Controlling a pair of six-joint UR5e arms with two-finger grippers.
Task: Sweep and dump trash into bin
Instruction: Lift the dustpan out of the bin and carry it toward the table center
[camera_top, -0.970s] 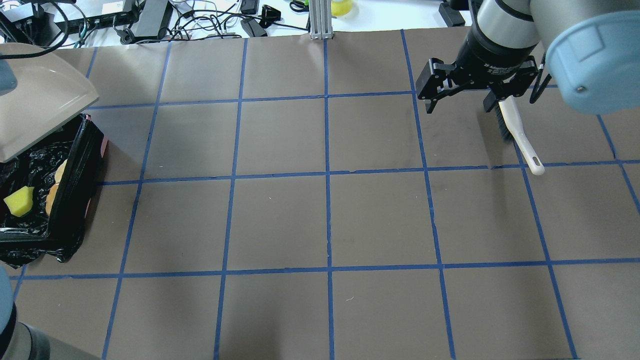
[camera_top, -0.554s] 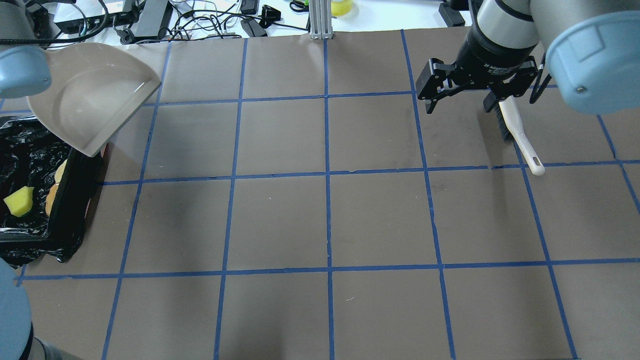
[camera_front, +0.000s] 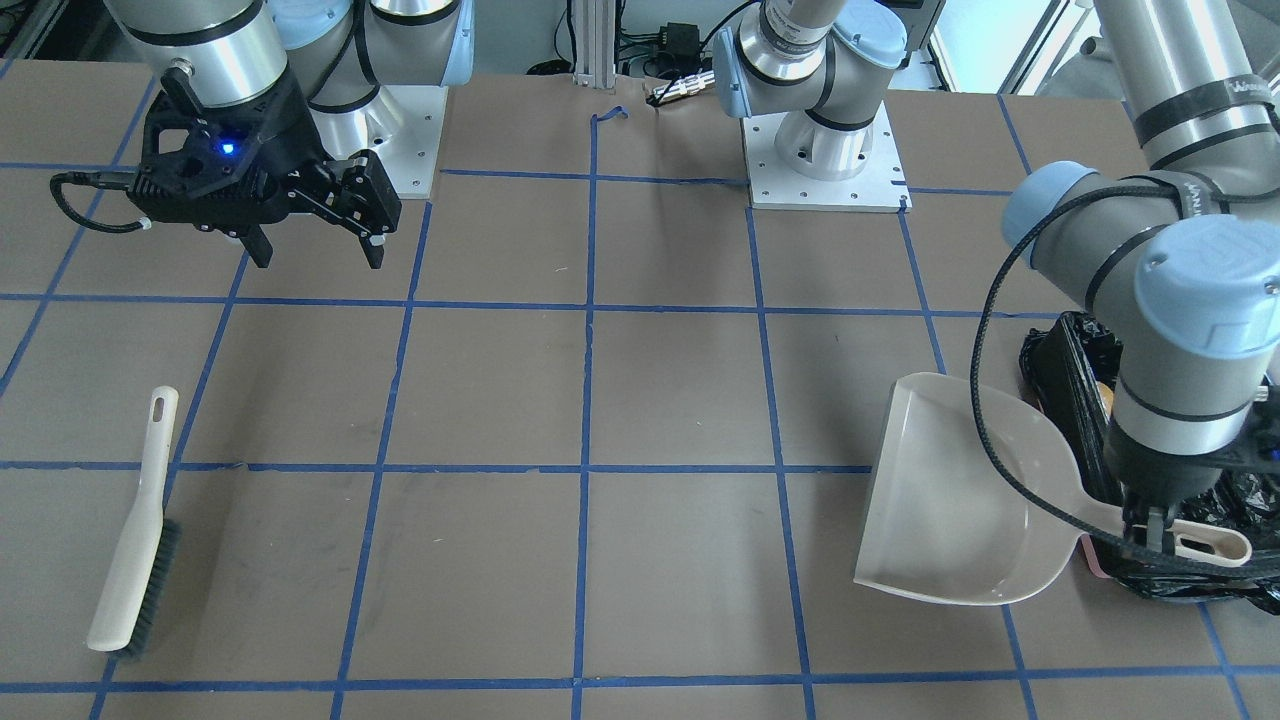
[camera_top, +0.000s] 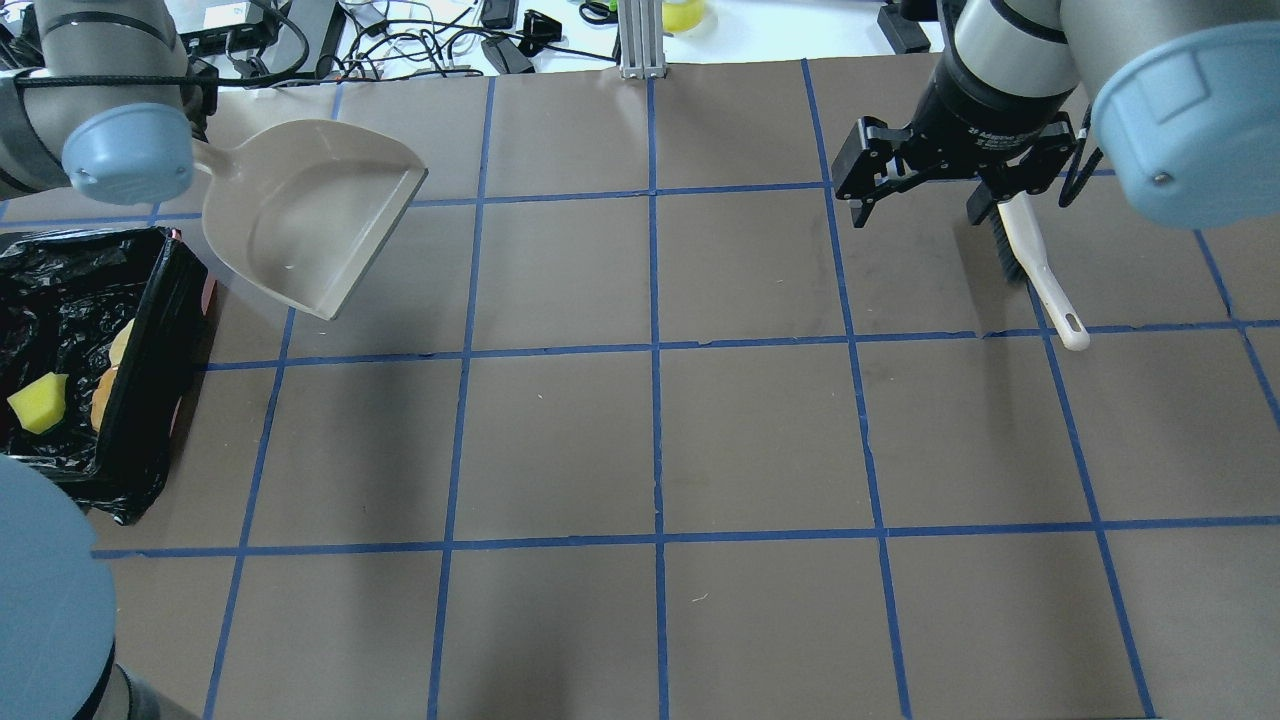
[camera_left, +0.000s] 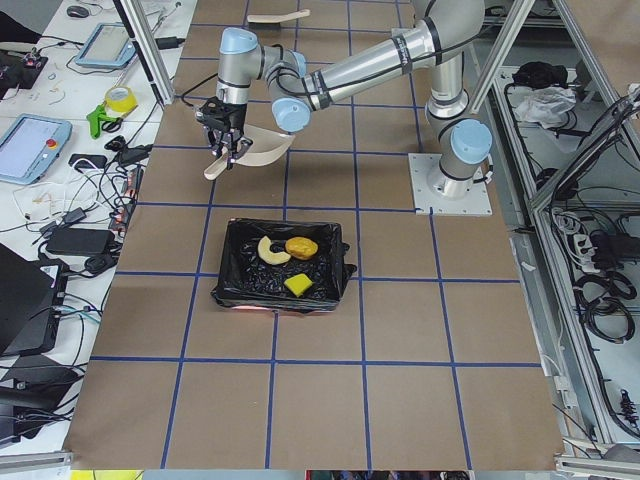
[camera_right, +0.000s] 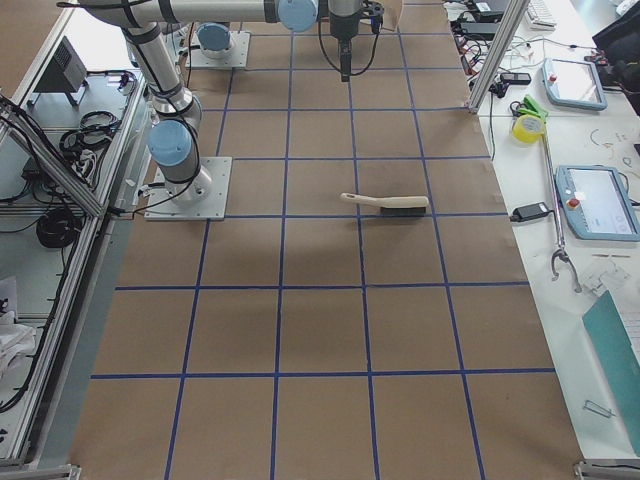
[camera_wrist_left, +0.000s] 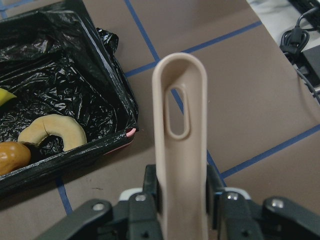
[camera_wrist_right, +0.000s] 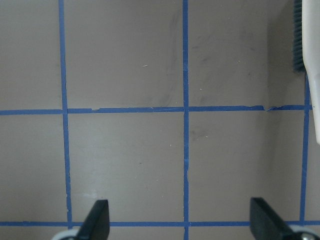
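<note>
- The trash is all in one place: I see the curved tan bread-like half-ring (camera_left: 268, 250), the glossy amber lumpy oval (camera_left: 301, 246) and the yellow spongy wedge (camera_left: 296, 286) lying inside the bin.
- The rectangular bin lined with crinkled black plastic (camera_top: 150, 330) sits at the desk's end on the robot's left, with a pink rim showing at one corner.
- The left pincer (camera_wrist_left: 181, 182) is clamped on the handle of the beige plastic dustpan (camera_top: 310, 215). The pan looks bare inside, and I judge it to be held well above the desk.
- The relation that matters: the pan is beside the bin, on the side toward the desk's middle, no longer over it. Its long axis runs from the gripped handle out toward the desk's middle, mouth leading.
- The dumping looks done to me. What remains is probably setting the pan down, and there the bin wall near the handle is the thing to avoid.
- The right pincer (camera_front: 320, 258) hangs with its fingers spread and nothing between them, well apart from the bin, so the left arm is the nearer one.
- The beige long-handled brush with dark bristles (camera_front: 135, 530) lies flat near the right pincer.
- The brown paper desk with a blue tape grid (camera_top: 650, 440) carries all of it.
</note>
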